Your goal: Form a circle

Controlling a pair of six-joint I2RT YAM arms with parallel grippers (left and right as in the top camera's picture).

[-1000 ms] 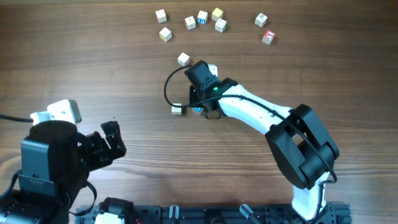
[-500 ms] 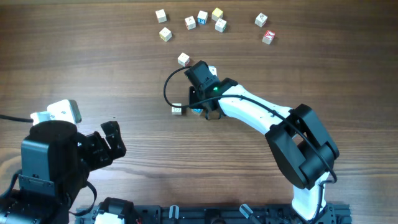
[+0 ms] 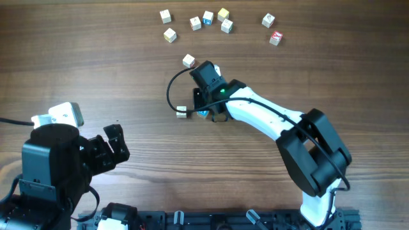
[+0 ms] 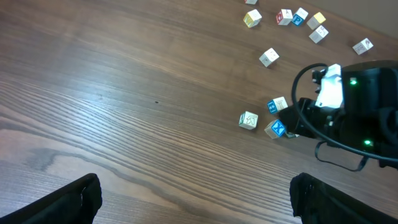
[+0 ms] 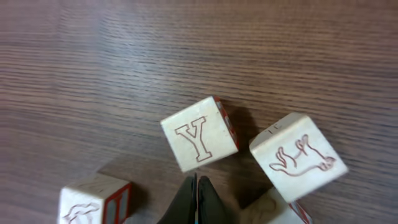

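The circle is a small group of pale letter cubes under my right wrist. In the overhead view only two pale cubes (image 3: 181, 112) and a blue-faced cube (image 3: 203, 114) show beside the arm. The right wrist view shows a Y cube (image 5: 199, 134), a rabbit cube (image 5: 298, 155), a red-edged cube (image 5: 93, 199) and a fourth cube's corner (image 5: 273, 208), all spaced around my right gripper (image 5: 198, 198). That gripper is shut and empty, its tip low on the table just below the Y cube. My left gripper (image 4: 199, 205) hangs open far to the left, holding nothing.
Loose cubes lie along the far side: a group of several (image 3: 208, 18), and two at the right (image 3: 268, 21), one of them red (image 3: 275, 38). A single cube (image 3: 188, 61) sits just beyond the right wrist. The right arm (image 3: 268, 118) slants across the table's middle.
The right arm has shifted very slightly and its cable loop has bent a little. The cubes and the left arm have stayed put.
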